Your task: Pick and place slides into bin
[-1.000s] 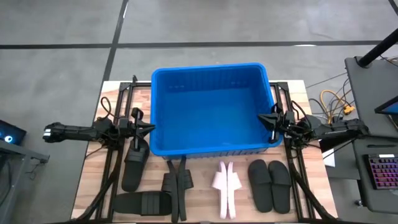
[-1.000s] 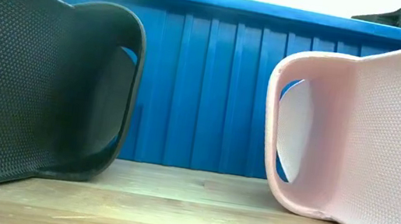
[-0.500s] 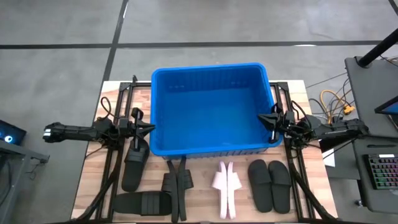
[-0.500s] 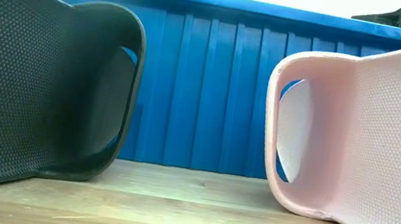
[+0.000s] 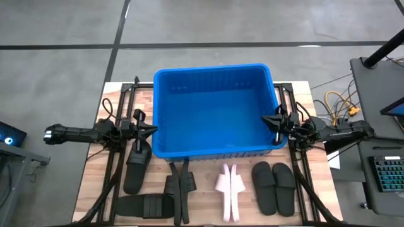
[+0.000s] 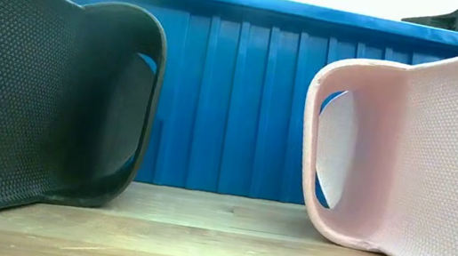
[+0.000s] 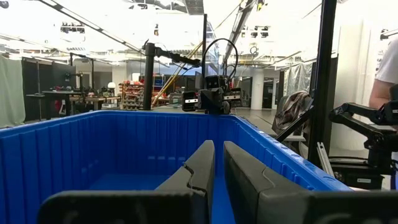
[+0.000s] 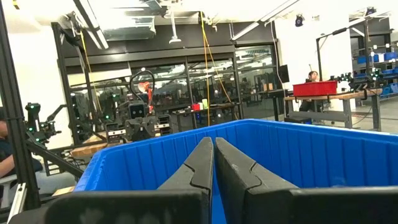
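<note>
With both grippers pressed together and empty at the bin [image 5: 214,75] rim, spread the left gripper [image 5: 151,130] before descending onto the nearest black slide [image 5: 136,167].

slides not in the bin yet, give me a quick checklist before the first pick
1. Bin empty and ready: ok.
2. Left gripper shut, holding nothing, at the bin's left wall: not ok, must open.
3. Right gripper shut, empty, at the right wall: not ok.
4. Black pair flat, reachable: ok.
5. Pink slides on edge, pressed together: cannot tell if graspable singly.
6. Black slide under the left arm: ok.
</note>
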